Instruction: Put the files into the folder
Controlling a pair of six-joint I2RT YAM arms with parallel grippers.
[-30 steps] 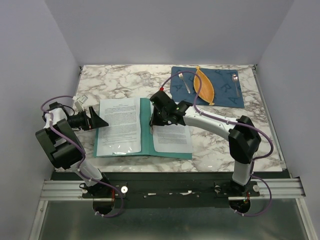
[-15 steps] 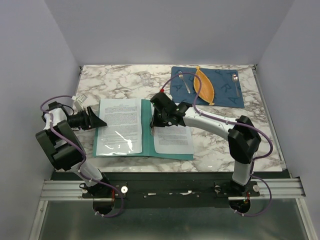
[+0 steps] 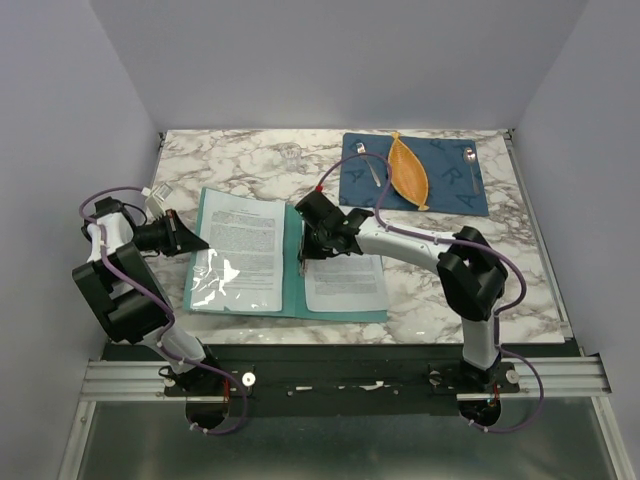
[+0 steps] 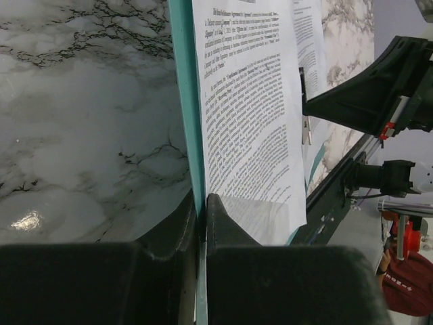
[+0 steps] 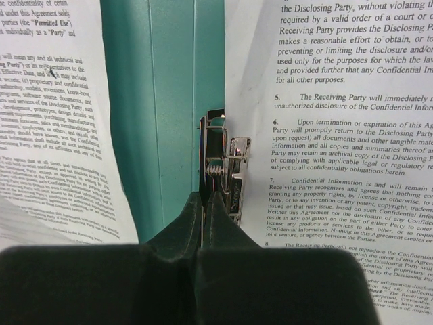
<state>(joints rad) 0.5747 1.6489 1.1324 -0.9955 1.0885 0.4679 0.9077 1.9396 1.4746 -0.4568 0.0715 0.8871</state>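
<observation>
The folder (image 3: 293, 290) lies open on the worktop (image 3: 250, 165), with files (image 3: 345, 285) on both halves. The left pincer (image 3: 200, 243) is clamped on the folder's left edge, which is slightly raised. The right pincer (image 3: 303, 262) is pinched tight on the metal clip (image 5: 220, 162) beside the spine.

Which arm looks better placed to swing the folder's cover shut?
Left. The left arm's fingers pinch the folder's outer edge; the right arm's fingers are at the metal clip in the middle.

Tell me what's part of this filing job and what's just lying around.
Job: folder, files, clip.
Lying about: placemat, dish, fork, spoon, glass.
</observation>
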